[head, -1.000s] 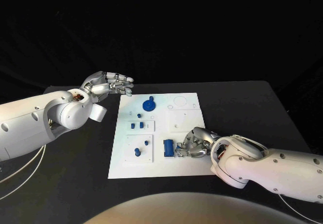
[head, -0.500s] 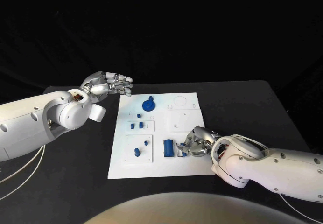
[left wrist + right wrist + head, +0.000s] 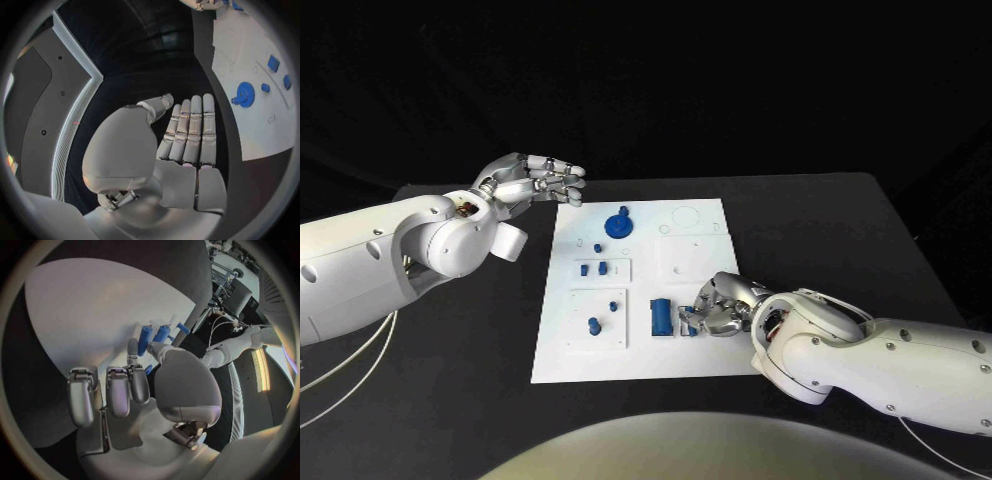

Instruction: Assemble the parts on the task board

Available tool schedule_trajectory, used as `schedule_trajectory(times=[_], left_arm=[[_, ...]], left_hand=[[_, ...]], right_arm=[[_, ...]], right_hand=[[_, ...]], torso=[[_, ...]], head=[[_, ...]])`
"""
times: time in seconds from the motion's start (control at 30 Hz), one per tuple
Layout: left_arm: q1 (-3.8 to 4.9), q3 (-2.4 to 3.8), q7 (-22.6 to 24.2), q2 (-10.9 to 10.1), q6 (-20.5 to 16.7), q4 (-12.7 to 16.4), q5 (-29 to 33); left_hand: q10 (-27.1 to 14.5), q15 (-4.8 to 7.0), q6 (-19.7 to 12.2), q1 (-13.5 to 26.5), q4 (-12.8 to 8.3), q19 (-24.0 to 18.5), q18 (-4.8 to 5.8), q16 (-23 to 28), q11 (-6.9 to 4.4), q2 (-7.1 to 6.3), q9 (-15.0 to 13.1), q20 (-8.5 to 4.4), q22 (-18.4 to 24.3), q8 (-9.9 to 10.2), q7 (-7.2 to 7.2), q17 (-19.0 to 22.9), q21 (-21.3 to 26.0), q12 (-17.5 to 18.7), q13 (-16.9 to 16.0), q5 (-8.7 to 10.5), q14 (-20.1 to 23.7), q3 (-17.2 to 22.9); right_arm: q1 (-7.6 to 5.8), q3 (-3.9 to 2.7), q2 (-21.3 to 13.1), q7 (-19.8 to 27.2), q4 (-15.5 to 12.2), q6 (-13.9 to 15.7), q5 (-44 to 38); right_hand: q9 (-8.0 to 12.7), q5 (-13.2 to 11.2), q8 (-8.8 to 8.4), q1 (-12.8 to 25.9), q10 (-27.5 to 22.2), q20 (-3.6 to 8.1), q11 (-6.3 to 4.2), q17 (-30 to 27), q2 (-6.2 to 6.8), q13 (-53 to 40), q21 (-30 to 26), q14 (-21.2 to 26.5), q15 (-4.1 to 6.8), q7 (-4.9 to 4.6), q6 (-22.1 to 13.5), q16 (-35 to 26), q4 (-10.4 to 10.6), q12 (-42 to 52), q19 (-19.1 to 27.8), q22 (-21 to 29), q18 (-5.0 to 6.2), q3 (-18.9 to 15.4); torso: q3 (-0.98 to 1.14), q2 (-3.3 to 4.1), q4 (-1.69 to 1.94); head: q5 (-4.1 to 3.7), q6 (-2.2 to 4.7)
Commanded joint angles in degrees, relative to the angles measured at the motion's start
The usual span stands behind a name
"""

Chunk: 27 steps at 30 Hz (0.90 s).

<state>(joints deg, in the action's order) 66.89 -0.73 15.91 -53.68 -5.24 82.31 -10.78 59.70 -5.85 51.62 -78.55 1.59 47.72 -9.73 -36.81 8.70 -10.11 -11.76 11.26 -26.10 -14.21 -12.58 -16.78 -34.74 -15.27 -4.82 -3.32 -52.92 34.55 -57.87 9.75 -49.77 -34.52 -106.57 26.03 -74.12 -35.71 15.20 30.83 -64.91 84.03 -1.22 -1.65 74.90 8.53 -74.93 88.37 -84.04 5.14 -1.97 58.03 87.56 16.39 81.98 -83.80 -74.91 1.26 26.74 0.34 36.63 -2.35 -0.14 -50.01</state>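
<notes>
The right hand (image 3: pixel 718 308) hovers over the white board's (image 3: pixel 697 360) lower right, fingers curled over a small blue piece (image 3: pixel 689 327); a firm grip cannot be told. Beside it lies a blue cylinder (image 3: pixel 659 316). A blue gear (image 3: pixel 619 221) sits upper centre. The left hand (image 3: pixel 531 180) hovers upper left, fingers straight, holding nothing.

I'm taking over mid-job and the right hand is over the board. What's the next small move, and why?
Probably open the right hand's closed fingers a little at the small blue piece. The hand hovers over the white board, next to the blue cylinder, but whether it already grips the piece cannot be told. The left hand hangs open off the board's far corner.
</notes>
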Motion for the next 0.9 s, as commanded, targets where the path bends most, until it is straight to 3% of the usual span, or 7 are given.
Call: schedule_trajectory(times=[0.03,0.23,0.6,0.9], left_arm=[[0.03,0.03,0.2,0.0,0.8,0.1,0.2],[0.03,0.03,0.1,0.0,0.9,0.1,0.2],[0.03,0.03,0.0,0.1,0.9,0.0,0.2],[0.03,0.03,0.0,0.1,0.8,0.0,0.2]], left_hand=[[-0.4,0.01,-0.4,0.6,0.4,0.5,-0.59,0.2,0.13,-0.15,0.0,0.01,0.1,-0.3,0.13,-0.1,0.4,-0.2,-0.1,0.15,0.4,0.1],[-0.4,0.01,-0.5,0.7,0.4,0.5,-0.59,0.2,0.14,-0.16,0.1,0.01,0.1,-0.4,0.13,-0.1,0.5,-0.2,-0.1,0.15,0.4,0.1],[-0.4,0.01,-0.5,0.7,0.4,0.5,-0.59,0.2,0.14,-0.16,0.1,0.01,0.1,-0.4,0.13,-0.1,0.5,-0.2,-0.1,0.15,0.4,0.1],[-0.4,0.01,-0.5,0.7,0.4,0.5,-0.59,0.2,0.14,-0.16,0.1,0.01,0.1,-0.4,0.13,-0.1,0.5,-0.2,-0.1,0.15,0.4,0.1]], right_arm=[[0.06,-0.01,0.1,0.2,-0.2,-0.4,-0.2],[0.05,-0.02,0.0,0.1,-0.2,-0.2,0.0],[0.03,-0.06,0.3,-0.2,0.5,-1.0,0.1],[0.02,-0.06,0.5,-0.1,0.6,-1.4,0.2]], right_hand=[[0.0,-0.1,0.12,0.5,2.6,0.35,-0.38,9.7,-0.03,-9.7,0.2,-4.9,0.29,-0.07,0.1,0.3,0.3,0.3,-5.8,-14.7,-0.97,0.1],[0.0,-0.1,0.20,0.8,2.7,0.35,-0.41,9.7,0.02,-9.8,0.4,-4.9,0.30,-0.03,0.2,0.3,0.2,0.5,-5.8,-14.7,-1.00,0.1],[0.2,-0.5,0.35,7.6,2.7,0.32,-0.35,9.7,2.05,-9.9,0.3,-4.9,0.26,-0.08,0.6,0.3,0.3,0.3,-5.8,-14.7,-0.97,-4.0],[0.2,-0.5,0.38,8.2,2.7,0.34,-0.38,9.7,2.52,-9.9,0.3,-4.9,0.29,-0.04,0.6,0.3,0.3,0.3,-5.8,-14.7,-0.97,-5.0]], torso=[[-0.04,0.00,0.00],[-0.02,-0.01,-0.01],[-0.03,0.03,-0.03],[-0.02,-0.03,-0.03]], head=[[0.04,0.01],[0.04,0.01],[0.00,0.01],[-0.03,0.01]])
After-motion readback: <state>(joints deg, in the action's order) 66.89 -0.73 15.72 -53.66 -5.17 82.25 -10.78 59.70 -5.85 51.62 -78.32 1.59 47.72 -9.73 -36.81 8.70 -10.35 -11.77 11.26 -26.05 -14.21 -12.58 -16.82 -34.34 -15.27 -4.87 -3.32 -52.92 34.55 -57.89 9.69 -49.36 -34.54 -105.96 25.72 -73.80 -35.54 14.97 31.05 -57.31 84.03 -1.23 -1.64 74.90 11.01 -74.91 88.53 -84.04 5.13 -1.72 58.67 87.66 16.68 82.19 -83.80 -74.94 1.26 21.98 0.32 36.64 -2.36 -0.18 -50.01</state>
